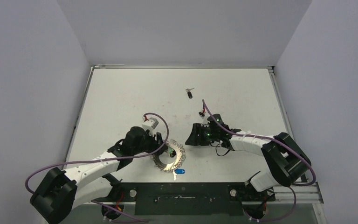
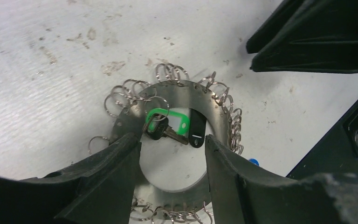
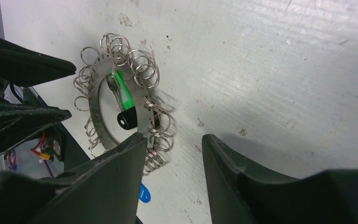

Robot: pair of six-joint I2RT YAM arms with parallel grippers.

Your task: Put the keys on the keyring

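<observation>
left wrist: my left fingers [image 2: 116, 172] stand apart above the keyring [image 2: 177, 91], which lies flat on the worktop [image 1: 121, 93] with a black key [image 2: 196, 134] inside its hollow. my right fingers [image 3: 121, 177] are apart, empty, nearby; another black key [image 1: 189, 94] lies well apart.

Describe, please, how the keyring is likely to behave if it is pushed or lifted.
The keyring looks stiff, a flat metal band lying flat on the table, so it would probably slide, not roll. Its small split rings look loosely hung. They would likely dangle when lifted and might tangle.
</observation>
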